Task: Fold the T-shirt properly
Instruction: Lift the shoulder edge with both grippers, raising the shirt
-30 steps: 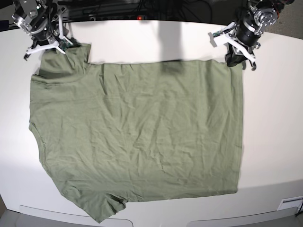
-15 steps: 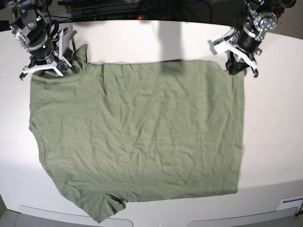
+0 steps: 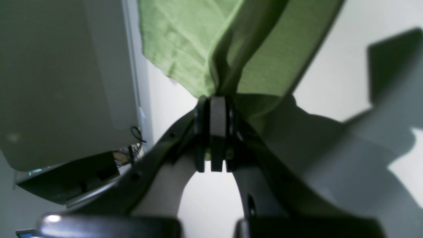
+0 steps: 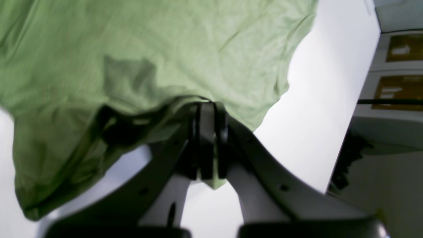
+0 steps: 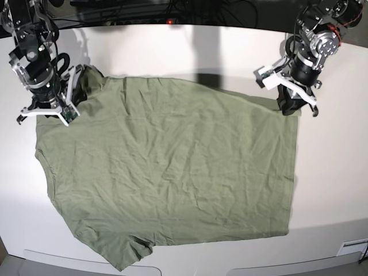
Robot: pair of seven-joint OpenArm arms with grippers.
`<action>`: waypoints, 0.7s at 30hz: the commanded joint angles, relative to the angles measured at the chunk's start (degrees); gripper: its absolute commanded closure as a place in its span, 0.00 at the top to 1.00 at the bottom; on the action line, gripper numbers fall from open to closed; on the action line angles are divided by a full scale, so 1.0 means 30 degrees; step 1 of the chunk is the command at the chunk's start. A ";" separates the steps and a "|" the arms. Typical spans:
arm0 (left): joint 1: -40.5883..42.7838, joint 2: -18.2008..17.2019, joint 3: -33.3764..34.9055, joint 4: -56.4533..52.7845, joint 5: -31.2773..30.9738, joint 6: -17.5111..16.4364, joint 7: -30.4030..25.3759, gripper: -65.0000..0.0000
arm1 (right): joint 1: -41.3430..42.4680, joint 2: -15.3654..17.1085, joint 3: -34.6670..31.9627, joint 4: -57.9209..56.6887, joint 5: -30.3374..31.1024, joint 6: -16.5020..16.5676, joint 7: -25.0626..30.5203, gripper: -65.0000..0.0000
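The sage-green T-shirt [image 5: 172,167] lies spread and wrinkled on the white table [image 5: 333,172]. My left gripper [image 5: 287,103], at the right of the base view, is shut on the shirt's far right corner, which is bunched and lifted. The left wrist view shows its fingertips [image 3: 214,102] pinching a fold of green T-shirt cloth [image 3: 178,43]. My right gripper [image 5: 73,86], at the left of the base view, is shut on the far left sleeve area. In the right wrist view its tips [image 4: 206,105] clamp the T-shirt's edge [image 4: 132,39], and cloth sags below them.
Dark cables and equipment [image 5: 172,8] run along the table's far edge. A small white label [image 5: 352,247] sits at the front right corner. Grey panels border the table's front edge. Bare table surrounds the shirt on the right.
Both grippers have moved toward the table's front, still holding the shirt's far corners. The far edge has come with them and now lies lower and slanted at the right.
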 commanded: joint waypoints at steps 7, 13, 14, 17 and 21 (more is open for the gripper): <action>-0.1311 -0.0124 -0.0117 0.0328 -0.1668 0.0430 -0.0663 0.00 | 0.1945 0.0313 0.0160 -0.0109 0.0605 -0.0255 0.0204 0.00; -0.2047 0.0270 -0.0117 0.0328 -0.2747 0.0437 -0.0678 0.00 | 0.3184 0.0313 0.0160 -0.1231 0.1202 -0.0648 0.0219 0.00; -0.2149 0.0342 -0.0117 0.0328 -0.2885 0.0430 -0.0678 0.00 | 0.3424 0.0313 0.0160 -0.1581 0.1537 -0.0641 0.0226 0.00; -0.2412 0.0561 -0.0117 0.0328 -0.3053 0.0437 -0.0678 0.00 | 0.4320 0.0306 0.0160 -0.3228 0.2470 -0.0627 0.0874 0.00; -0.2572 0.0925 -0.0117 0.0328 -0.4167 0.0430 -0.0685 0.00 | 0.5931 0.0051 0.0153 -0.5894 0.2681 -0.0481 0.1574 0.00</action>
